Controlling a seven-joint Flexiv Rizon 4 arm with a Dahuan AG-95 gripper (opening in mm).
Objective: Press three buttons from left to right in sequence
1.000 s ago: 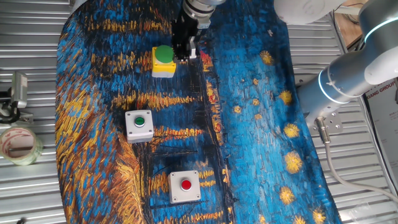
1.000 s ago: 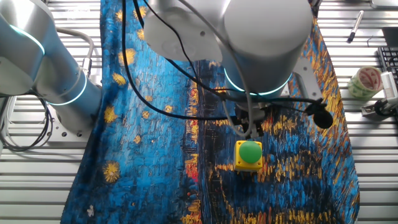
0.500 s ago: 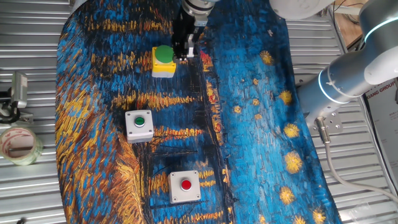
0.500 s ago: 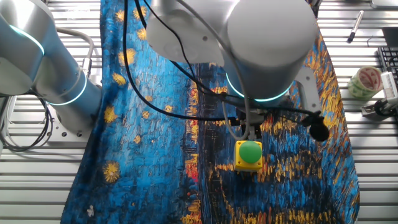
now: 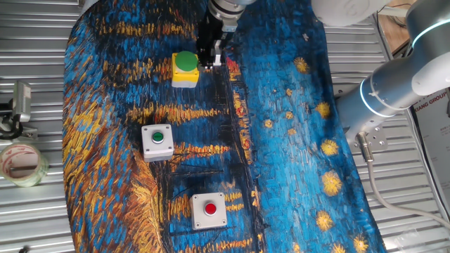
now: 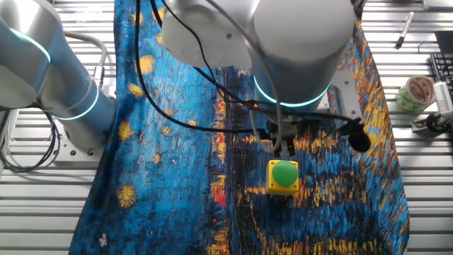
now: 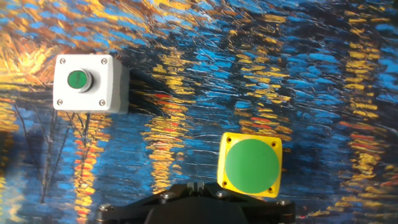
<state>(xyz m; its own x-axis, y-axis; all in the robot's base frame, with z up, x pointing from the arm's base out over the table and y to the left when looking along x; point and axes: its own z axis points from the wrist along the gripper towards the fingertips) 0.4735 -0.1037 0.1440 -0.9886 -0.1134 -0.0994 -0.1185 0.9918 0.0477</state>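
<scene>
The yellow box with the big green dome [image 5: 185,67] sits at the far end of the painted cloth; it also shows in the other fixed view [image 6: 284,175] and the hand view [image 7: 251,165]. The grey-white box with the small green button [image 5: 157,140] [image 7: 84,83] is in the middle. The grey-white box with the small red button [image 5: 209,210] is nearest. My gripper [image 5: 209,60] [image 6: 282,149] hovers just beside the yellow box, off the dome's edge. In the hand view its fingertips [image 7: 198,185] touch each other, shut and empty.
The starry-night patterned cloth [image 5: 295,140] covers the slatted metal table. A tape roll [image 5: 21,163] [image 6: 417,92] and a metal fixture [image 5: 17,105] lie off the cloth's edge. The arm's base [image 5: 394,91] stands beside the cloth. A pen [image 6: 405,30] lies on the slats.
The gripper stays beside the yellow box, with only a slight turn of the hand. The buttons have not moved.
</scene>
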